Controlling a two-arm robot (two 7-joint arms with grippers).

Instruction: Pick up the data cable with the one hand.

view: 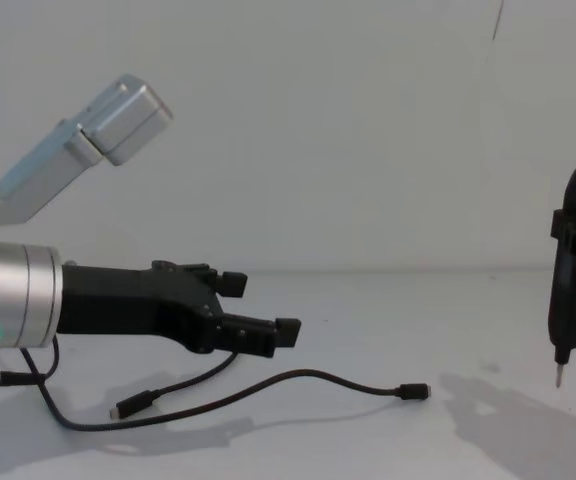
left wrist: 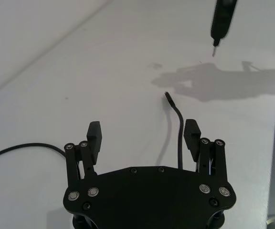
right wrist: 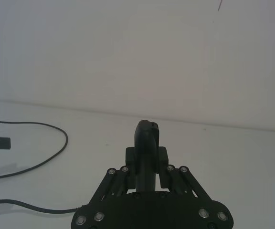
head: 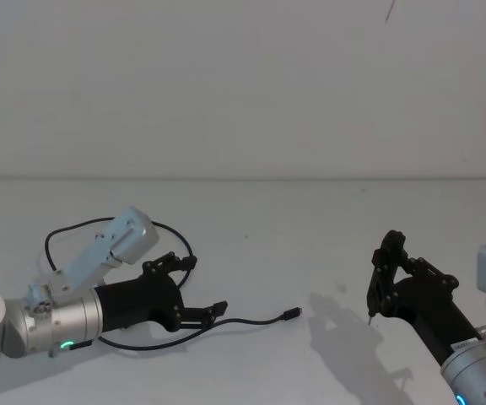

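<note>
The left tool hovers low over the white bench at near left, jaws spread wide and empty. Just beneath it lies the black data cable, one plug reaching toward mid-bench, a loop curving away behind. Well to the right, the right tool is clamped on a slim black rod, pale tip down.

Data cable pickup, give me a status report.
Left gripper open, low over table. Right gripper aside, shut on black pointed tool. Data cable ungripped, lying below left gripper.
</note>
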